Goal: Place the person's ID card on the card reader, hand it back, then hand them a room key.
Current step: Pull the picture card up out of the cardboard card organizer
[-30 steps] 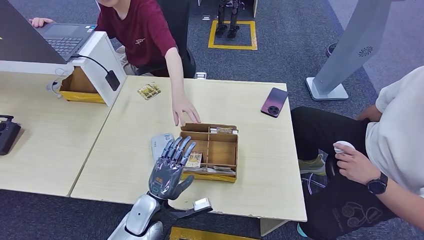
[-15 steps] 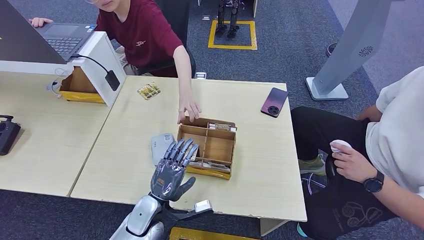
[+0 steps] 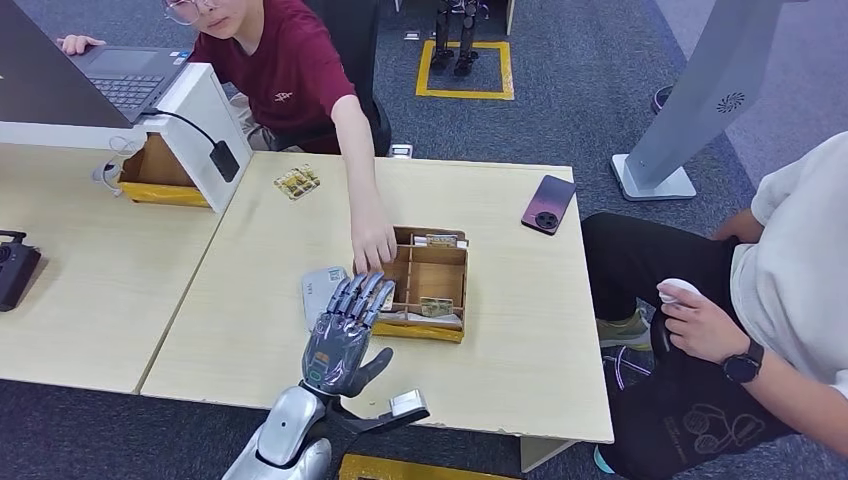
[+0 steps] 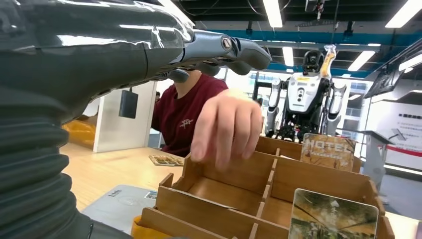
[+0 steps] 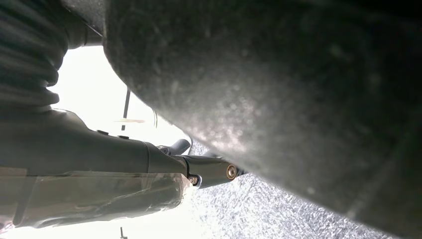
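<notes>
While the grey card reader (image 3: 321, 291) lies at nine o'clock of the wooden box (image 3: 432, 283), the left hand (image 3: 343, 335) hovers between them, fingers extended together, empty. Person's hand (image 3: 373, 244) grips the box's edge; cards (image 3: 434, 307) sit inside. Right hand's (image 5: 149, 169) fingers: cannot tell.

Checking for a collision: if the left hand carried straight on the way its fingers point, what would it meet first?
Probably the person's hand resting on the wooden box, just ahead of the left hand; depth is unclear.
</notes>
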`<state>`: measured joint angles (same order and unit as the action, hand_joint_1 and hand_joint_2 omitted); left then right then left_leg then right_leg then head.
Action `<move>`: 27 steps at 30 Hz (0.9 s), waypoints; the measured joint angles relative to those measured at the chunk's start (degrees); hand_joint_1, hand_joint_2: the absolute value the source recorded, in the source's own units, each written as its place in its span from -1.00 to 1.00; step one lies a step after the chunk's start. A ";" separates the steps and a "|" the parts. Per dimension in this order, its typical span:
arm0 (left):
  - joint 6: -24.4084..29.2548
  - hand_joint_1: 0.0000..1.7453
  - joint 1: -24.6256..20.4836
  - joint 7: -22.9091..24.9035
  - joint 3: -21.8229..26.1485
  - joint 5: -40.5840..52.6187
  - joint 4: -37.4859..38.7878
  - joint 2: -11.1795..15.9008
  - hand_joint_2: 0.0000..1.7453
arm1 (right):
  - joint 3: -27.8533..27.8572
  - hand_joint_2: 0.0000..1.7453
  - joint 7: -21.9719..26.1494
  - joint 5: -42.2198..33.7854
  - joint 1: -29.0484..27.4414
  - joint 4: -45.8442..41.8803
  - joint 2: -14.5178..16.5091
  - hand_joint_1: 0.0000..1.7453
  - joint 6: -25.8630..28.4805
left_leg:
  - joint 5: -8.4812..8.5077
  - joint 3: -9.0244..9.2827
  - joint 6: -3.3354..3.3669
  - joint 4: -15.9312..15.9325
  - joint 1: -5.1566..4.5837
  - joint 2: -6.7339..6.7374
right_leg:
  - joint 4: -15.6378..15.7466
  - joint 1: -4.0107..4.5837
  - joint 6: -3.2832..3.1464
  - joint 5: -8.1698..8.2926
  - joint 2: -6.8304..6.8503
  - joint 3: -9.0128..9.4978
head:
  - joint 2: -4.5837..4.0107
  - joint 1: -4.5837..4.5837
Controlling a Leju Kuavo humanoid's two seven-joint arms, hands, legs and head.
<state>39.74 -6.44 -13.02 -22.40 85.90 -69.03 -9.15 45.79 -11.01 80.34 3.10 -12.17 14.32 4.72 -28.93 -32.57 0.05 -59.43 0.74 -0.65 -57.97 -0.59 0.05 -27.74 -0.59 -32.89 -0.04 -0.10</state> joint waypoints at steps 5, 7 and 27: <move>0.00 -1.00 -0.01 -0.79 0.52 -0.54 0.43 -0.51 1.00 | 0.00 1.00 -0.01 0.04 0.02 -0.01 0.00 -1.00 0.00 | 0.00 0.00 0.00 0.00 0.00 0.00 | 0.00 0.00 0.00 0.00 0.00 0.00 | 0.00 0.00; 0.00 -1.00 -0.01 -1.07 0.81 -0.57 0.50 -0.73 1.00 | 0.00 1.00 -0.01 0.05 0.02 -0.01 0.00 -1.00 0.00 | 0.00 0.00 0.00 0.00 0.00 0.00 | 0.00 0.00 0.00 0.00 0.00 0.00 | 0.00 -0.01; 0.00 -1.00 -0.02 -2.28 2.24 -0.55 1.43 -1.60 1.00 | 0.00 1.00 -0.05 0.06 0.05 -0.01 0.00 -1.00 0.00 | 0.00 0.00 0.00 0.00 0.00 0.00 | 0.00 0.00 0.00 0.00 0.00 0.00 | 0.01 -0.01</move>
<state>39.74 -6.46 -15.29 -20.16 85.35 -67.60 -10.74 45.79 -11.06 80.40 3.15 -12.17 14.32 4.72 -28.93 -32.57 0.05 -59.43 0.74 -0.65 -57.97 -0.59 0.05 -27.74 -0.59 -32.88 -0.04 -0.11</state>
